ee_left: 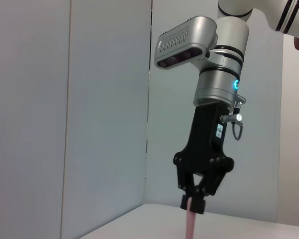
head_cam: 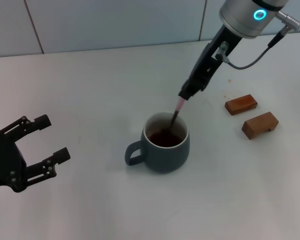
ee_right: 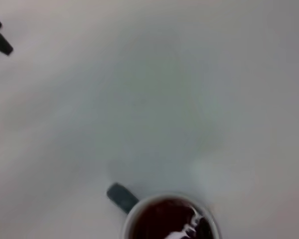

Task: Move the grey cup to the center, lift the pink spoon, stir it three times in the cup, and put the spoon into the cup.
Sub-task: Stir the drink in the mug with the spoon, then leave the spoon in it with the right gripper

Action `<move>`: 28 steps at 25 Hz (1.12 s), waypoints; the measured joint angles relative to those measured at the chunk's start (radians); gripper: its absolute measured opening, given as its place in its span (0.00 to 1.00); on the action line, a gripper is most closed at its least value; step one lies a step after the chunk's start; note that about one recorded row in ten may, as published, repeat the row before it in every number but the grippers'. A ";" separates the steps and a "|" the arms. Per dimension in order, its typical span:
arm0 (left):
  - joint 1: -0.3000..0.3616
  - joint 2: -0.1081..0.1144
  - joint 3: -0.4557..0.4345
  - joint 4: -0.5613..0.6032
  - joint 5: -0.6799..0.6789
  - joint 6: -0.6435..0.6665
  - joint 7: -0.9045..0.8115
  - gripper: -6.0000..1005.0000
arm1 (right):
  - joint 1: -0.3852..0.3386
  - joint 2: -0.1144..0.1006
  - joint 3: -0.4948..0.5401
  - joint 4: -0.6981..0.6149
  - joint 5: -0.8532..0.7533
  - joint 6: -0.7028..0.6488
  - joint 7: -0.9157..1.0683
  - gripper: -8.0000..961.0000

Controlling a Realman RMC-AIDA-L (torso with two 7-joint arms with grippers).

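- The cup (head_cam: 165, 145) is sitting upright near the middle of the white worktop (head_cam: 90, 90), its handle pointing toward the robot's left side, and it is holding dark brown liquid.
- The right tool (head_cam: 186, 95) is hanging above the cup's far rim, tilted, its fingers pressed together on the top end of the spoon (head_cam: 177, 111).
- The spoon is slanting down from that grip: its pink handle is showing above the rim, and its lower part is dipping into the liquid at the cup's far side.
- In the left wrist view the same right tool (ee_left: 194, 203) is showing from the side, pinching the pink handle (ee_left: 191, 224), with grey wall panels behind it.
- In the right wrist view the cup (ee_right: 164, 219) is lying at the picture's edge with its handle sticking out; a shiny bit of the spoon (ee_right: 187, 230) is glinting in the liquid.
- The left tool (head_cam: 47, 142) is hovering low over the worktop at the robot's left, well apart from the cup, its fingers spread and holding nothing.
- Two brown blocks (head_cam: 250, 115) are lying side by side on the worktop at the robot's right, apart from the cup and from each other.
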 joint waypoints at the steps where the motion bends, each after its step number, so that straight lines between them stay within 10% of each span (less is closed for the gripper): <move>1: 0.000 0.000 0.000 0.000 0.000 0.000 0.000 0.83 | 0.001 0.000 -0.001 -0.001 -0.004 -0.009 0.000 0.12; 28: -0.007 -0.001 0.000 0.000 -0.015 -0.010 0.000 0.83 | 0.059 0.017 0.002 -0.002 -0.008 -0.112 -0.031 0.13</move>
